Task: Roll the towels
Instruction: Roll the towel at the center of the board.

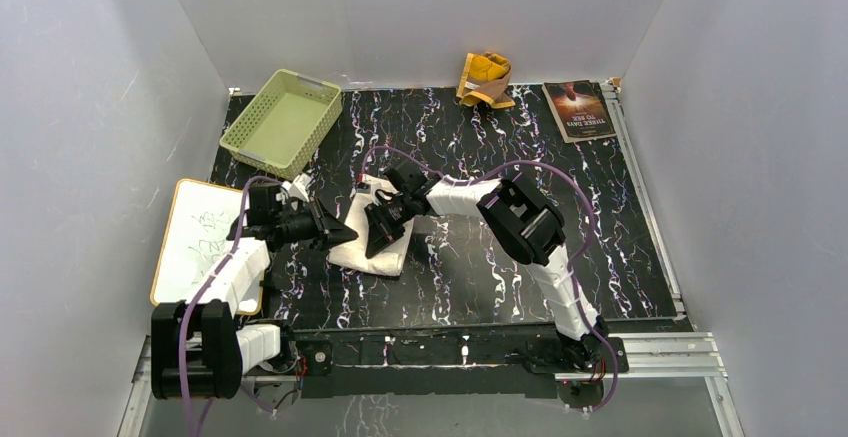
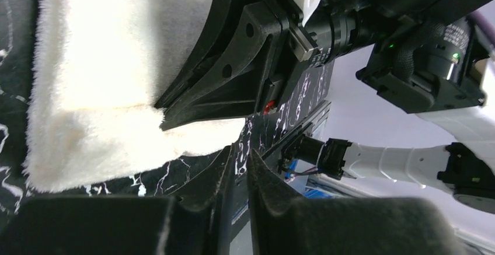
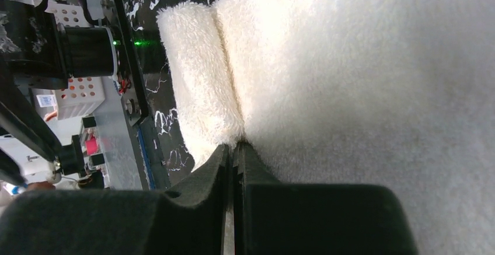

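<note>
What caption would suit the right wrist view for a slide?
Shut right gripper tip at the crease between the rolled edge and the flat part of the cream-white towel.

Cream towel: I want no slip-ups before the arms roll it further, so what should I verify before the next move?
1. Roll begun on the cream towel: ok, one edge is turned over into a small roll.
2. Right gripper placed: ok, shut, tips at the crease beside that roll.
3. Left gripper has a hold: not ok, jaws a narrow gap apart, nothing between them.
4. Clearance between the two grippers: cannot tell, they sit close together over the towel.
5. Yellow towel: not ok, crumpled and unrolled at the far edge of the table.
</note>
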Controlling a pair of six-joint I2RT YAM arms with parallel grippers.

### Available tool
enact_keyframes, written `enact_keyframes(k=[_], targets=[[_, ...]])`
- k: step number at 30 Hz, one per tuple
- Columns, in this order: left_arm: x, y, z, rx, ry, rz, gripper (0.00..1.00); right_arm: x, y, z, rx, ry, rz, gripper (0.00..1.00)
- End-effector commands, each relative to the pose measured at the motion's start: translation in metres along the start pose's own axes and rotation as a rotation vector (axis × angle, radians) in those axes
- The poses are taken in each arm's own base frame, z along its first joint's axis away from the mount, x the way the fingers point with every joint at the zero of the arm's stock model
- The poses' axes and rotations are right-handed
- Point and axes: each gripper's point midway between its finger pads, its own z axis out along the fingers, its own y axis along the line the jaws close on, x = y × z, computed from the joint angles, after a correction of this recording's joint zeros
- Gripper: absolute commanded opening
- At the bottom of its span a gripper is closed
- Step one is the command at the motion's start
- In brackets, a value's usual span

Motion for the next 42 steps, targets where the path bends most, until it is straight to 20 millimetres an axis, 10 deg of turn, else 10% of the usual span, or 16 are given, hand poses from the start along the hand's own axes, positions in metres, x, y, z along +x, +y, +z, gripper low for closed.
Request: enact_keyframes(k=[1,22,32,39,42], targets=[[0.006,0.0,0.016,0.002,0.028,-0.033,0.08,0.011,-0.037,0.015,0.087,0.006,-0.005,0.0],[0.001,0.099,0.038,-0.34,-0.108,-0.122,0.0,0.024,-0.042,0.007,0.104,0.025,-0.003,0.0],[0.019,0.121,0.035,-0.397,-0.078,-0.125,0.0,-0.037,-0.013,-0.033,0.237,-0.074,-0.126,0.53],[0.025,0.12,0.03,-0.393,-0.078,-0.119,0.0,-0.076,0.015,-0.07,0.303,-0.215,-0.223,0.52],[0.026,0.119,0.03,-0.391,-0.077,-0.116,0.0,-0.07,0.027,-0.066,0.22,-0.222,-0.233,0.18]])
